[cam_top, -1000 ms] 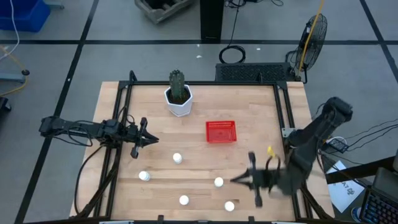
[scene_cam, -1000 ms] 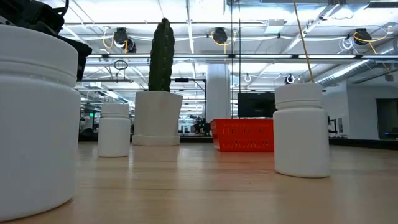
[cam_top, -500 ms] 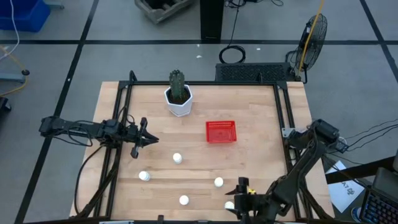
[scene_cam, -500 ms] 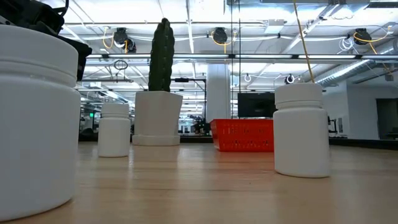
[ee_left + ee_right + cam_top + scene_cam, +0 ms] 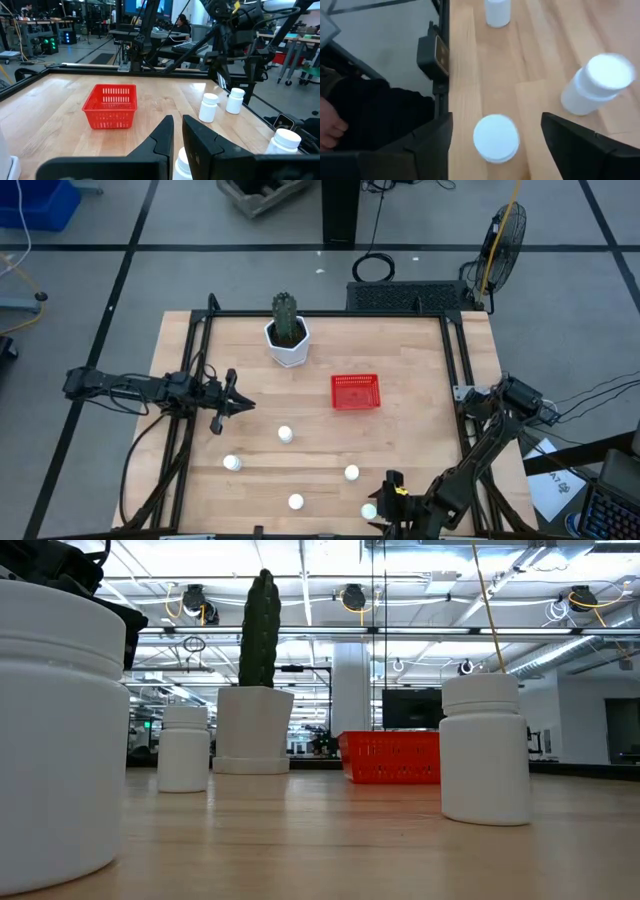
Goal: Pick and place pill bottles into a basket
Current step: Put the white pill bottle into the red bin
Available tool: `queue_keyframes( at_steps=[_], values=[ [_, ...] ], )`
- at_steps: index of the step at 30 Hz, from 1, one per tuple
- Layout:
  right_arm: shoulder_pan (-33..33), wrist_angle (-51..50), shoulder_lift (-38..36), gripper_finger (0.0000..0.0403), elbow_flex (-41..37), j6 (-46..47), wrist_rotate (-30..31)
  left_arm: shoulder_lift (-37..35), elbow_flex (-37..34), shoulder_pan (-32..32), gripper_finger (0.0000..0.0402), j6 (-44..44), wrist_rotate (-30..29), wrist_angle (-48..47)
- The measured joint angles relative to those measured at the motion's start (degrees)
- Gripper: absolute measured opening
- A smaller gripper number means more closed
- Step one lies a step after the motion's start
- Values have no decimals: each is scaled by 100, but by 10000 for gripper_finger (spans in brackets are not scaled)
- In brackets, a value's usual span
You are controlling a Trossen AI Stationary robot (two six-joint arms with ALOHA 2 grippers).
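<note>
Since a second ago the right pincer (image 5: 385, 505) has swung from in front of the basket (image 5: 355, 392) to the surface's (image 5: 400, 360) near edge. It now hangs wide open over a pill bottle (image 5: 495, 137), holding nothing. All five bottles stand outside the basket; the left pincer (image 5: 240, 405), closed and empty, waits well left of it.

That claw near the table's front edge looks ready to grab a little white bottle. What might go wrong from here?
1. The right gripper hangs open over a pill bottle near the table's front edge; a clumsy close might tip it off.
2. Another pill bottle stands close by and might get bumped.
3. The red basket sits well away, so a weak hold might drop the bottle on the way.
</note>
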Motion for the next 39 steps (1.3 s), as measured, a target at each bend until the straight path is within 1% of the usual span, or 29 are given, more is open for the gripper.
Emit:
queue_keyframes(
  at_steps=[3,6,14,20,30,33,39],
  values=[
    [2,511,0,285,-256,4,-6,0,0,0,47,0,0,-2],
    [2,767,0,282,-446,-37,-4,0,0,0,47,-2,0,-2],
    [0,792,161,281,-574,-30,-11,0,0,0,47,0,0,-2],
    [-26,1221,388,281,-571,-195,-22,0,0,0,47,0,0,-1],
    [-24,1204,396,279,-569,-185,-150,0,0,0,47,0,0,-8],
    [-28,1118,396,265,-569,-202,-148,-2,0,-2,47,0,-1,-1],
    [-54,1060,396,207,-569,-316,-154,-2,0,0,47,0,0,-2]
  ],
)
